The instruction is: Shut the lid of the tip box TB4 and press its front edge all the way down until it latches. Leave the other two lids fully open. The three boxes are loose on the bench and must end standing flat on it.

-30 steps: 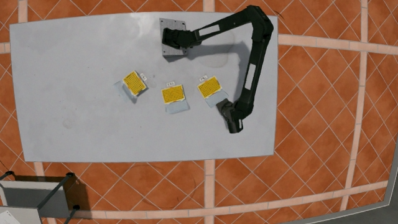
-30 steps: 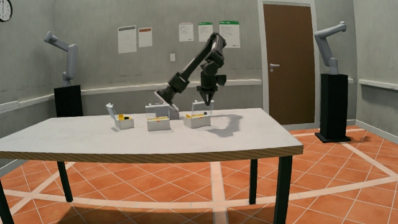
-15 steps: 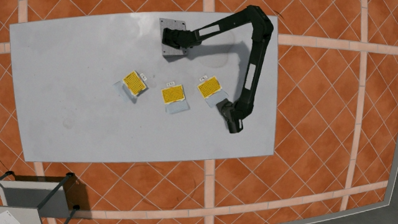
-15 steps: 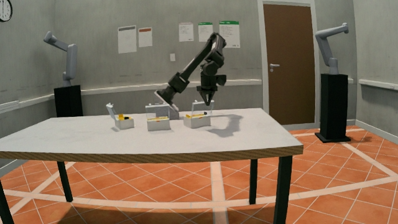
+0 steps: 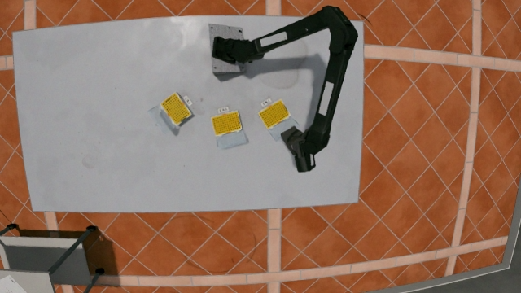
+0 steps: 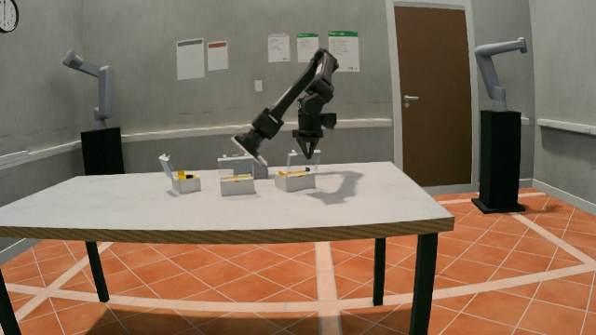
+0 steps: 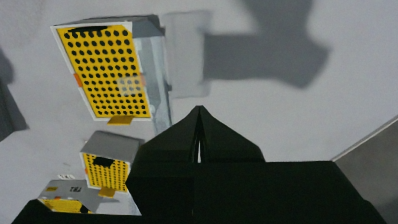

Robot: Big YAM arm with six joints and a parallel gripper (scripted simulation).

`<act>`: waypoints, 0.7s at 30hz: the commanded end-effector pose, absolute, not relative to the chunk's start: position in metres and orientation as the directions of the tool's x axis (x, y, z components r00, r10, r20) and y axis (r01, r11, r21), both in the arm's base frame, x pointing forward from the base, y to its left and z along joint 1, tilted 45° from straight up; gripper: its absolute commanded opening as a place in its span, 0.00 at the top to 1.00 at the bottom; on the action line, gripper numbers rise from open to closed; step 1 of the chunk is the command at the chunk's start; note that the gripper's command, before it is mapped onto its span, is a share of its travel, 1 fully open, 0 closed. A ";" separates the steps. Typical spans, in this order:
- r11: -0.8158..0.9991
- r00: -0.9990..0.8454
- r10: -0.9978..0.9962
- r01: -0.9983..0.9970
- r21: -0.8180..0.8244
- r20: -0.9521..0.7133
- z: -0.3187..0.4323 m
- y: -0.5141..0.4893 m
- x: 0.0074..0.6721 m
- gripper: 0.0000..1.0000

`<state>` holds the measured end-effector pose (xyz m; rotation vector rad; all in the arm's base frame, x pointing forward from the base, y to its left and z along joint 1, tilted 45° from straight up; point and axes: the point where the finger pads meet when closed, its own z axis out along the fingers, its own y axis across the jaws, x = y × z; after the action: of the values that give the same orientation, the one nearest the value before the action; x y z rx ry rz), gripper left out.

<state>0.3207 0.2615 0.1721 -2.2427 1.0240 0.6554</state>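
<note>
Three white tip boxes with yellow racks stand in a row on the table, all with clear lids open. Their labels are too small to read. The right box (image 5: 273, 114) (image 6: 293, 180) (image 7: 102, 70) has its lid (image 5: 283, 131) (image 6: 302, 163) (image 7: 156, 70) standing up. The middle box (image 5: 226, 123) (image 6: 237, 183) (image 7: 104, 171) and the left box (image 5: 176, 108) (image 6: 186, 182) (image 7: 64, 201) stand further along. My gripper (image 5: 291, 137) (image 6: 308, 156) (image 7: 199, 111) is shut on nothing, points down, and hangs just behind the top edge of the right box's lid.
The arm's grey base plate (image 5: 225, 49) sits at the back middle of the table (image 5: 81, 163) (image 6: 233, 214). The arm reaches over the table's right side. A small stand (image 5: 49, 256) is on the floor off the table's front left corner.
</note>
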 end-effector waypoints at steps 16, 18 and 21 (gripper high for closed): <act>-0.528 0.599 -0.498 -0.783 -0.328 -0.627 0.177 0.243 0.308 1.00; -0.525 0.597 -0.501 -0.785 -0.328 -0.627 0.176 0.240 0.307 1.00; -0.525 0.597 -0.501 -0.785 -0.328 -0.627 0.176 0.239 0.306 1.00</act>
<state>0.3036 0.2455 0.1691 -2.2388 1.0266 0.6471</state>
